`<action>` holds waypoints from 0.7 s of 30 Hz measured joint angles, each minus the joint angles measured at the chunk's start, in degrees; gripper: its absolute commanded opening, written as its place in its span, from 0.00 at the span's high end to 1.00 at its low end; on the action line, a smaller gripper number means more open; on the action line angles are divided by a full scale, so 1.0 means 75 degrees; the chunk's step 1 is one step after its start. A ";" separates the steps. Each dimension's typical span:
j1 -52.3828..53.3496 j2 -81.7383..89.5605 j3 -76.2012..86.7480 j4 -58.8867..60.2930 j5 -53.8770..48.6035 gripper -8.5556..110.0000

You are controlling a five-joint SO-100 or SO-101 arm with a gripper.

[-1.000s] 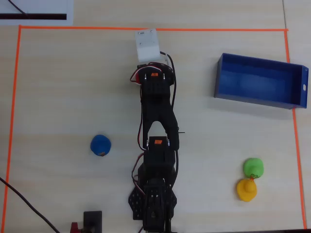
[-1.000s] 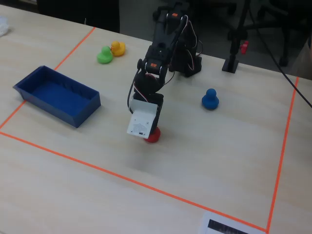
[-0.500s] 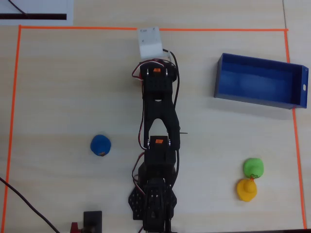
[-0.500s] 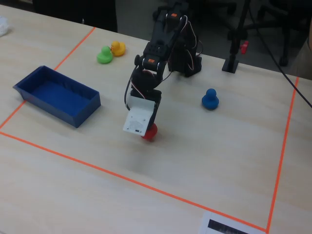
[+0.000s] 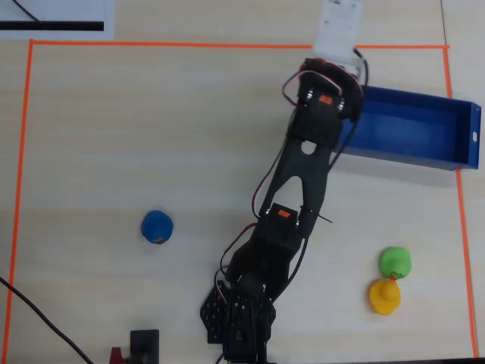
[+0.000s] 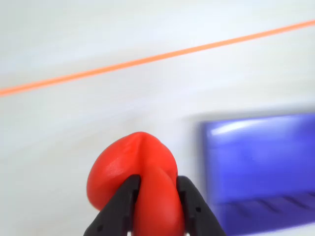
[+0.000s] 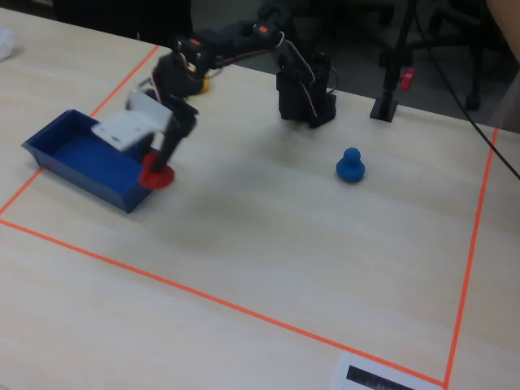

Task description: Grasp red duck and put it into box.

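Pale wood-grain bench point(image 5: 114, 136) is seen from above, marked off by an orange tape border point(image 5: 227, 45). Taken from left to right in the overhead view, a blue duck point(image 5: 157, 227) is found alone on the left side, the black arm point(image 5: 292, 205) is stretched from the near edge towards the far right, and a green duck point(image 5: 395, 262) is seen touching a yellow duck point(image 5: 384, 296) on the right. The blue box point(image 5: 413, 133) is placed at the far right, open-topped.

In the wrist view, the red duck point(image 6: 133, 184) is pinched between the two black fingers point(image 6: 189, 206), which are clenched on its sides; the box point(image 6: 261, 167) is blurred, to the right. In the fixed view, the red duck point(image 7: 155, 176) is held well above the table just beside the box's point(image 7: 77, 158) right end, outside its walls.
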 measured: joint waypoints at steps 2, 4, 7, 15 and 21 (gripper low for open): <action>0.0586 -0.0316 -0.0223 -0.0023 -0.0094 0.93; 0.1137 -0.0703 -0.0480 -0.0094 -0.0141 0.93; 0.1875 -0.1336 -0.1090 -0.0187 -0.0187 0.93; 0.2625 -0.2824 -0.1770 -0.0809 -0.0223 0.93; 0.2754 -0.3164 -0.1770 -0.1078 -0.0223 0.78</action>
